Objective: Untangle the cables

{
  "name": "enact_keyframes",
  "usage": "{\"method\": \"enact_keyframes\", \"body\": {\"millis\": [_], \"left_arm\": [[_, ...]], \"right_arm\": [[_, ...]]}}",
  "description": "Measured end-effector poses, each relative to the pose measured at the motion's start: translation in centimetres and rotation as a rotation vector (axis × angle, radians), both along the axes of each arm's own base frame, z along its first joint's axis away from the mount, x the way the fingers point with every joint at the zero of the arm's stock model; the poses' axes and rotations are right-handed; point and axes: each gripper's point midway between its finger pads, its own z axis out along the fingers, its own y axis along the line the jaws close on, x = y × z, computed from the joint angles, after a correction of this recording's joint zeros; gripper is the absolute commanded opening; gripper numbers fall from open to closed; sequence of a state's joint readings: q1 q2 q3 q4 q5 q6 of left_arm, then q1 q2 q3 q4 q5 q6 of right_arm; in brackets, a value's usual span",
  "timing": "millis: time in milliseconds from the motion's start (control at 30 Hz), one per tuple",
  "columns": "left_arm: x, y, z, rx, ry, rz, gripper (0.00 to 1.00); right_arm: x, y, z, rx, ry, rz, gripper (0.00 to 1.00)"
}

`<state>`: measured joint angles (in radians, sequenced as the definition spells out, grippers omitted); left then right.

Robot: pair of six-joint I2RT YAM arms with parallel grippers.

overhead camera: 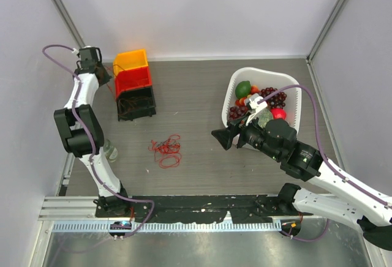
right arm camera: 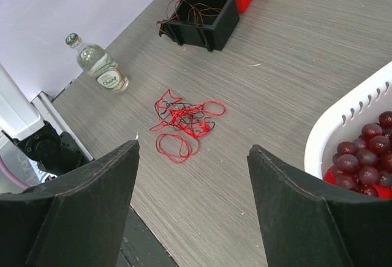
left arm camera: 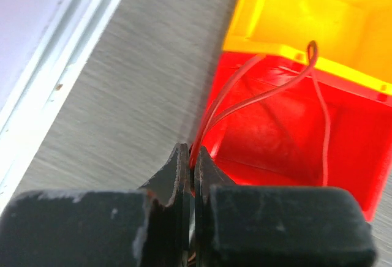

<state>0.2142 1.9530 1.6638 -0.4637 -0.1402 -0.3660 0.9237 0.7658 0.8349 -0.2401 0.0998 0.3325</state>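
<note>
The cables (overhead camera: pixel 166 150) lie as a loose tangle of thin red wires with a dark strand on the table's middle; they also show in the right wrist view (right arm camera: pixel 185 121). My right gripper (right arm camera: pixel 193 154) is open and empty, hovering to the right of the tangle, beside the basket. My left gripper (left arm camera: pixel 193 157) is at the far left by the bins, shut on a thin red wire (left arm camera: pixel 245 98) that loops over the red bin (left arm camera: pixel 294 132).
Yellow (overhead camera: pixel 130 60), red (overhead camera: pixel 133 81) and black (overhead camera: pixel 135 103) bins stand in a row at back left; the black one holds dark wires. A white basket (overhead camera: pixel 293 95) of fruit stands at right. A glass bottle (right arm camera: pixel 98 65) stands at the left edge.
</note>
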Motion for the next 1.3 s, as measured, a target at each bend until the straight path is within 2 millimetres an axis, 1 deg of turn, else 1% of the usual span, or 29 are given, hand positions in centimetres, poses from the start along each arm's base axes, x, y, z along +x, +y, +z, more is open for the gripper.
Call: {"method": "enact_keyframes", "body": {"millis": [167,333,433,600,733,900,1033,1100,1200,1300], "left_arm": [[1.7,-3.1,0.7,-0.025,-0.061,-0.053,0.0],[3.9,-6.6,1.5,-0.022,-0.14,-0.114,0.0],[4.9,-8.5,1.4,-0.022,-0.164,-0.145,0.0],[6.5,-10.8,0.8,-0.026,-0.183,-0.18,0.0],[6.9,-11.4,0.2,-0.029,-0.178,-0.191,0.0],[7.3,-11.7,0.9,-0.064,-0.202,-0.187,0.0],[7.5,-12.6,1.1,-0.13,-0.222,-0.183,0.0],[7.5,-13.4,1.2,-0.186,-0.228,-0.186,0.0],[7.6,-14.1,0.9,-0.244,-0.228,-0.181,0.0],[7.1,-14.3,-0.4,-0.293,-0.209,-0.151,0.0]], "right_arm": [[0.0,0.0,0.0,0.005,0.003,0.001,0.77],[0.0,0.0,0.0,0.005,0.004,0.0,0.77],[0.0,0.0,0.0,0.005,0.004,-0.001,0.77],[0.0,0.0,0.0,0.003,0.003,0.0,0.77],[0.0,0.0,0.0,0.002,0.002,0.0,0.77],[0.0,0.0,0.0,0.002,0.002,0.0,0.77],[0.0,0.0,0.0,0.002,0.002,0.001,0.77],[0.0,0.0,0.0,0.003,0.002,0.001,0.77],[0.0,0.0,0.0,0.003,0.002,0.001,0.77],[0.0,0.0,0.0,0.003,0.002,0.001,0.77]]}}
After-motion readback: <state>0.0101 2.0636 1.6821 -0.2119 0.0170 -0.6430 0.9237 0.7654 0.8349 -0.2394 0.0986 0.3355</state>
